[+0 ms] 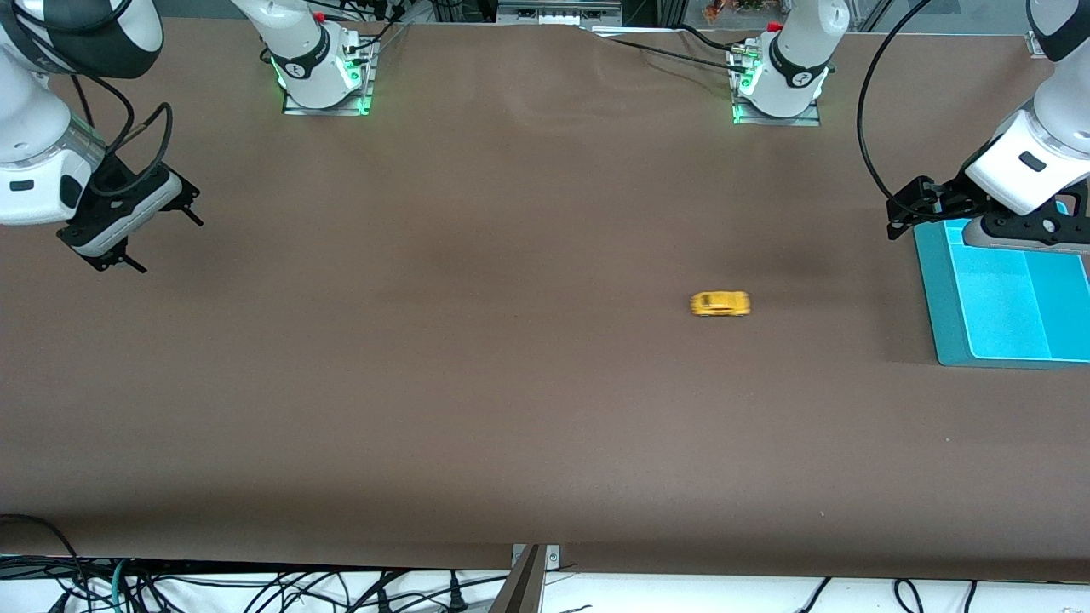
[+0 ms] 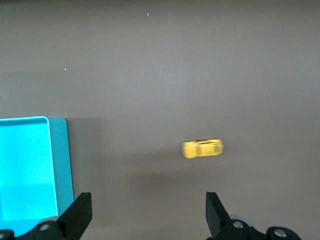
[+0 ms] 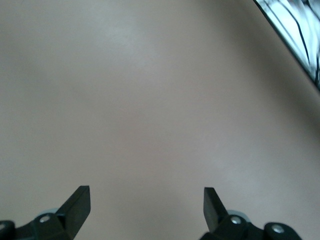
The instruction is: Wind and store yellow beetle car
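The yellow beetle car (image 1: 720,304) sits on its wheels on the brown table, between the table's middle and the teal tray (image 1: 937,298). It also shows in the left wrist view (image 2: 202,148), apart from the gripper. My left gripper (image 1: 894,217) is open and empty, up over the table at the tray's edge (image 2: 60,160); its own view shows it (image 2: 147,202) with jaws wide apart. My right gripper (image 1: 170,247) is open and empty over bare table at the right arm's end, and its own view (image 3: 146,196) shows table and, past its edge, bright floor and cables.
The teal tray has a bright cyan inside (image 1: 1013,298) with nothing visible in it. Cables hang past the table's edge nearest the front camera (image 1: 255,587). The table edge shows in the right wrist view (image 3: 295,40).
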### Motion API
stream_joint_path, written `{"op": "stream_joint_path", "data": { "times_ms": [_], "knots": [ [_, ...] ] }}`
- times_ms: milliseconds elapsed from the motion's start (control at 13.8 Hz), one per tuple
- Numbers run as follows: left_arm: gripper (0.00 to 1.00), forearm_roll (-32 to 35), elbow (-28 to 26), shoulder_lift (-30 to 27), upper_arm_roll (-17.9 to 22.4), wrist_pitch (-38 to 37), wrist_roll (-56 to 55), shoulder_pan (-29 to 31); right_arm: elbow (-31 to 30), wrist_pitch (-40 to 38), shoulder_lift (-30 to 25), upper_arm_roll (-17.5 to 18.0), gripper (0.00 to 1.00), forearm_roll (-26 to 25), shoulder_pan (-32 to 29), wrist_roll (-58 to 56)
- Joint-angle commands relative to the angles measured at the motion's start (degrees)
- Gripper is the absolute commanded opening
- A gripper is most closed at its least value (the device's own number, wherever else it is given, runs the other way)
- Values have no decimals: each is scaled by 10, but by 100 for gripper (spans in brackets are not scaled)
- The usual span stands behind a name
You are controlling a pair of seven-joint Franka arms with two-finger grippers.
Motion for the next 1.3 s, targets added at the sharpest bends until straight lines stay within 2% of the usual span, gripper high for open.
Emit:
{"op": "stream_joint_path", "data": {
  "times_ms": [0,217,435,797,1232],
  "knots": [
    [100,-5,16,5,2,-12,-5,3,-6,-30,-18,-5,100,0,21,164],
    [100,-5,20,5,3,-13,-4,3,-6,-59,-32,-20,100,25,44,280],
    [100,-5,25,4,-15,-15,-9,-3,-4,-83,-41,-46,100,33,56,328],
    [100,-5,28,5,-16,-25,-7,-3,44,-121,-29,-50,100,38,55,333],
    [100,-15,35,15,-19,-36,-2,3,52,-121,-25,-57,100,24,53,329]
  ]
}}
